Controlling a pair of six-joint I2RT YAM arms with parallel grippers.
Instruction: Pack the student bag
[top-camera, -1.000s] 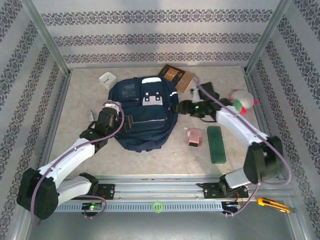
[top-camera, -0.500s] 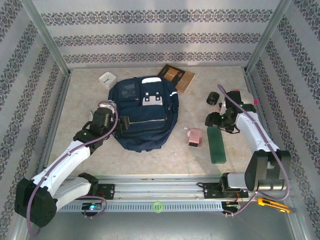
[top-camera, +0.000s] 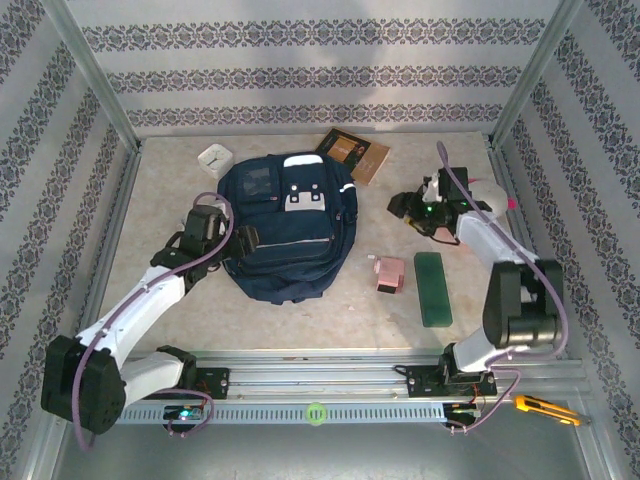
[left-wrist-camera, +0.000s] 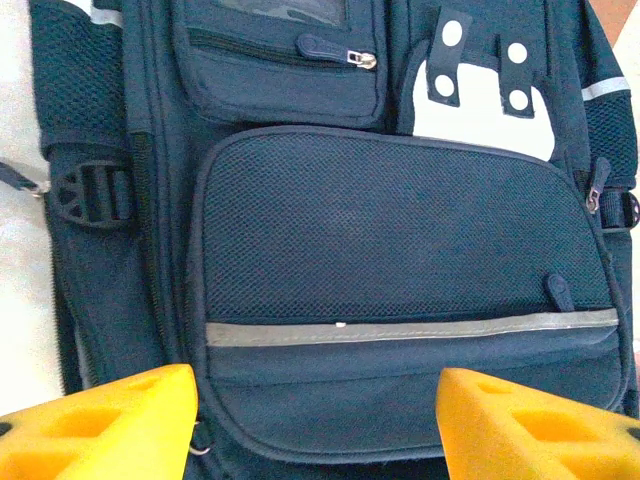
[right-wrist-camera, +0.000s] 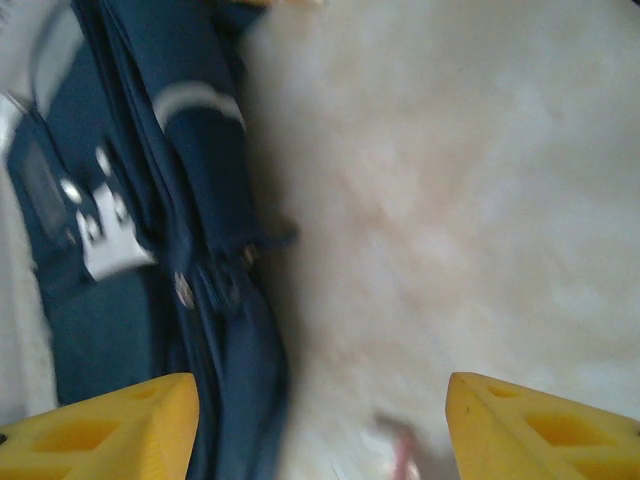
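The bag (top-camera: 285, 235) lies flat mid-table (top-camera: 330, 312), its front pockets zipped. My left gripper (left-wrist-camera: 315, 420) is spread wide at its left side. My right gripper (top-camera: 402, 207), also wide, hangs off its right edge. Around the bag are a book (top-camera: 355, 153), a white box (top-camera: 213, 158), a pink item (top-camera: 388, 273), a green case (top-camera: 432, 288) and a plush toy (top-camera: 490, 195).

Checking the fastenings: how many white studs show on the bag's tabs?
4: two on the left tab, two on the right tab, on the pale patch of the student bag.
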